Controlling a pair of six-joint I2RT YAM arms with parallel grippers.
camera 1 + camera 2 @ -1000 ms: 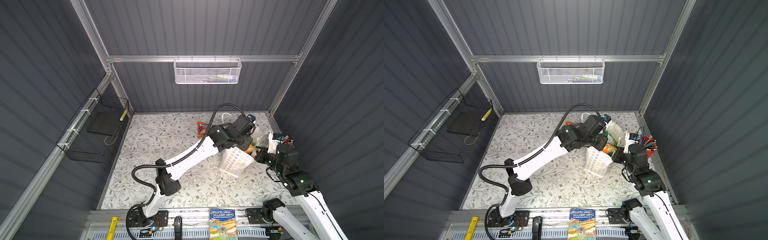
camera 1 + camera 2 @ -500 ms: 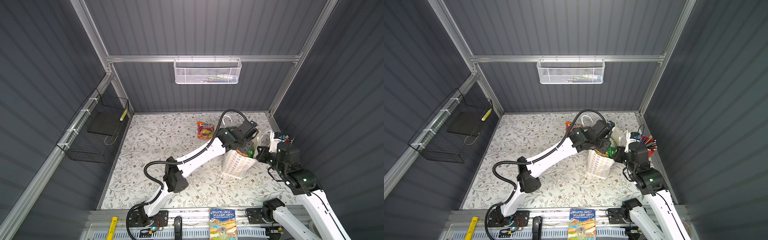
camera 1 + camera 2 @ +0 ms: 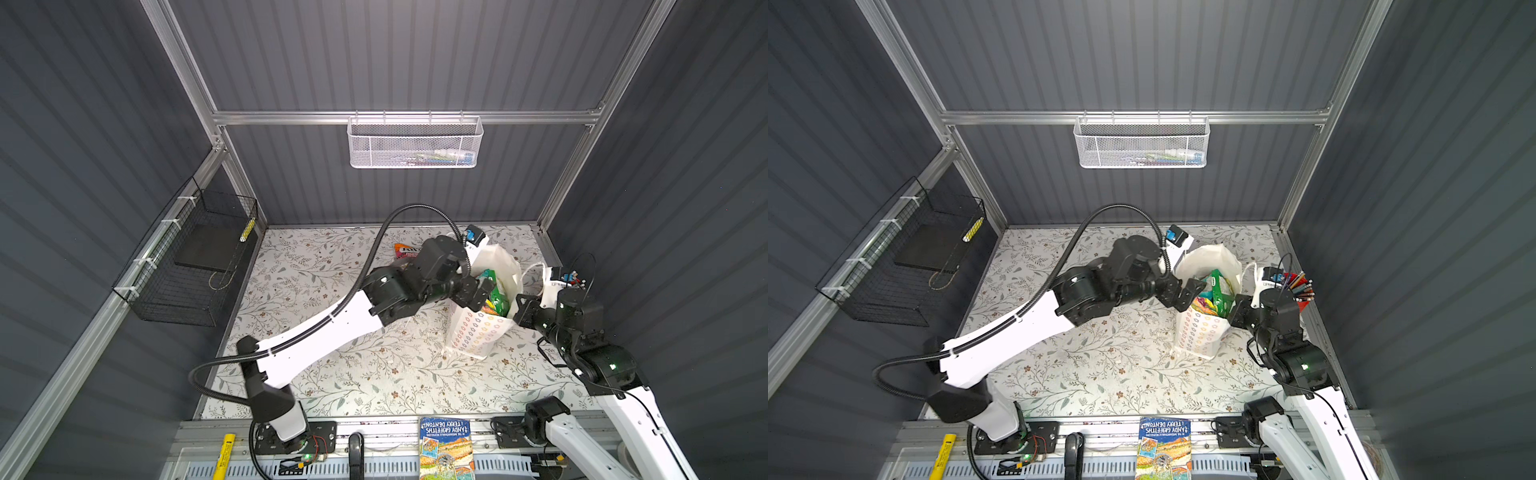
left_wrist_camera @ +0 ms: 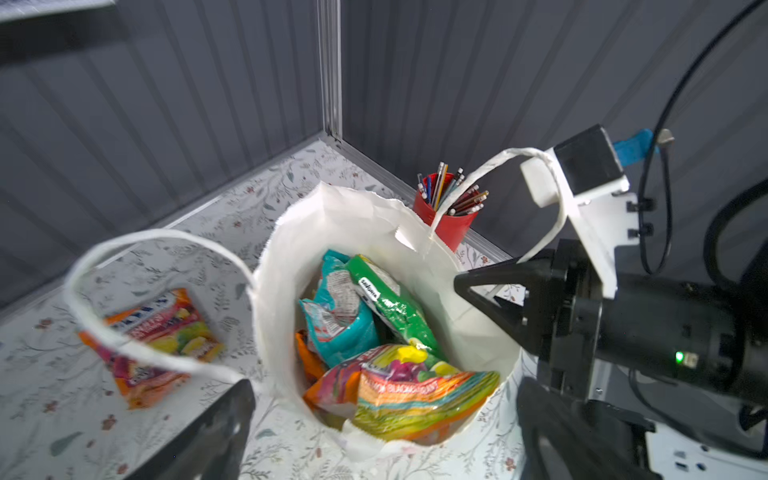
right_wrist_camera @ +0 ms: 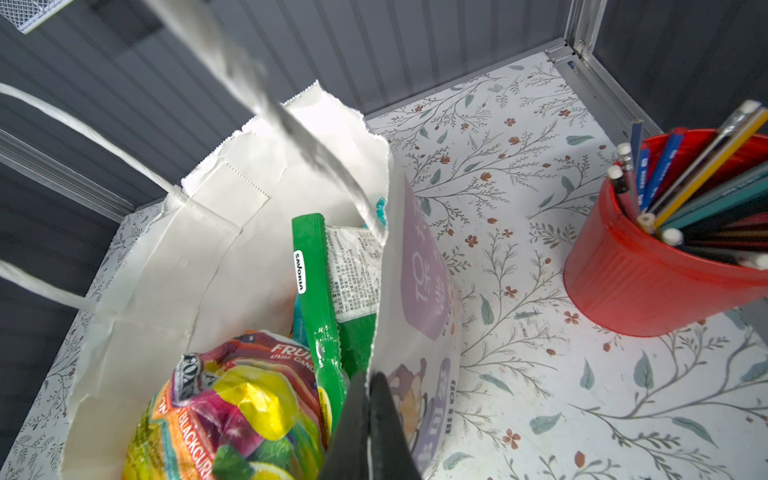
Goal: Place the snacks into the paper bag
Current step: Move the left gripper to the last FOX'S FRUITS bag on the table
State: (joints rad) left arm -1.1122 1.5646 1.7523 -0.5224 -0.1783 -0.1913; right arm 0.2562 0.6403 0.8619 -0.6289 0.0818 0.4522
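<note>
Right gripper [image 5: 368, 384]: clamps white paper bag [image 5: 199, 266] rim, propping its mouth open.
Left gripper [image 3: 481, 296]: spread wide, empty, over glossy candy packets [image 4: 407, 390] inside.

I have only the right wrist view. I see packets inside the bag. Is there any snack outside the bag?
Observer: Yes. One orange packet lies on the table beside the bag.
Operator: And the left gripper, where is it?
Observer: The left gripper is open at the bag's mouth, holding nothing.
Operator: A blurred cord crosses my view. What is it?
Observer: A bag handle, draped over your camera mount.
</note>
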